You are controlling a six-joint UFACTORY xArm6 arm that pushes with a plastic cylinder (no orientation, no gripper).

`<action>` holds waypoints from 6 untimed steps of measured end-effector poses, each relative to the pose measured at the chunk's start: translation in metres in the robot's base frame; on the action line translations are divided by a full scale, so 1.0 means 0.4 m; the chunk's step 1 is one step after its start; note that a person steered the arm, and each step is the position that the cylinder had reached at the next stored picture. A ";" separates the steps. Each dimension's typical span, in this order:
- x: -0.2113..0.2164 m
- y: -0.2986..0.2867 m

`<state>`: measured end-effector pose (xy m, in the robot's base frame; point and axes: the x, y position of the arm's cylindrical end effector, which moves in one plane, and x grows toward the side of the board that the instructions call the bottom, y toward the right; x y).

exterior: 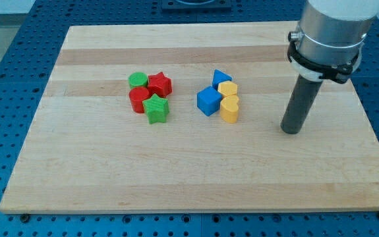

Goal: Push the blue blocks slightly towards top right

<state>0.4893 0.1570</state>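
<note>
Tip: my tip point(291, 131) rests on the wooden board point(176, 178), right of centre; plain rod, no jaws, holding nothing.
Blue blocks: blue cube point(209, 101) and blue triangular block point(221, 78), centre frame, well left of the tip.
Neighbours: two yellow blocks point(229, 99) touching their right side.
Left cluster: red and green blocks point(149, 97), apart.

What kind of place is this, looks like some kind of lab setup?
Probably a robotics lab bench. A wooden board lies on a blue perforated table, small coloured blocks like the blue cube sit on it, and my tip rests to the view's right of them.
</note>
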 end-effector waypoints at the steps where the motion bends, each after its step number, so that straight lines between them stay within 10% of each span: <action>1: 0.000 -0.086; 6: 0.025 -0.449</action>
<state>0.4992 -0.0226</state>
